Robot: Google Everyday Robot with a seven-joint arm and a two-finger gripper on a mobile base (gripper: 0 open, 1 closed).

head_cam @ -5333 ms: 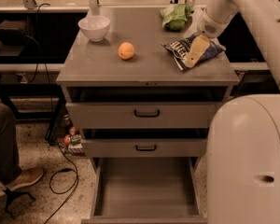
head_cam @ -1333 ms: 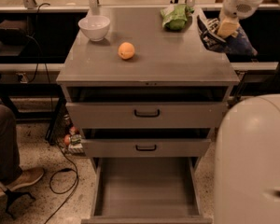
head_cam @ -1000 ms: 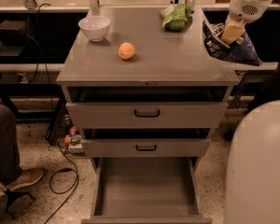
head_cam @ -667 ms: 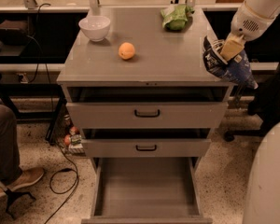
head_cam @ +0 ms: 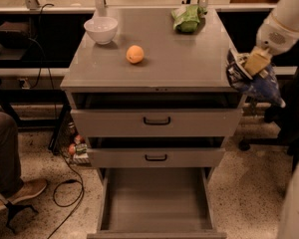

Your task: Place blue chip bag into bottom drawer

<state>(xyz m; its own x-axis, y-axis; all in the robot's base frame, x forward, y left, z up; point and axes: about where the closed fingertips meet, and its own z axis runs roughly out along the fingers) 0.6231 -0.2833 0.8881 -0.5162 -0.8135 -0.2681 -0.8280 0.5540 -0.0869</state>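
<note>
The blue chip bag (head_cam: 254,82) hangs in my gripper (head_cam: 255,63) in the air at the right edge of the cabinet top (head_cam: 159,49), about level with it. The gripper is shut on the bag's upper part, and the bag droops down and to the right. The white arm (head_cam: 286,21) reaches in from the upper right. The bottom drawer (head_cam: 156,203) is pulled fully open below, low and to the left of the bag. Its plain grey inside holds nothing.
A white bowl (head_cam: 100,29), an orange (head_cam: 135,54) and a green bag (head_cam: 188,18) sit on the cabinet top. The top drawer (head_cam: 157,120) and the middle drawer (head_cam: 156,156) stand slightly open. A person's leg and shoe (head_cam: 15,190) are at the left.
The gripper has lifted the blue chip bag off the cabinet top and carried it to the right past the cabinet's right edge. The drawers have not moved.
</note>
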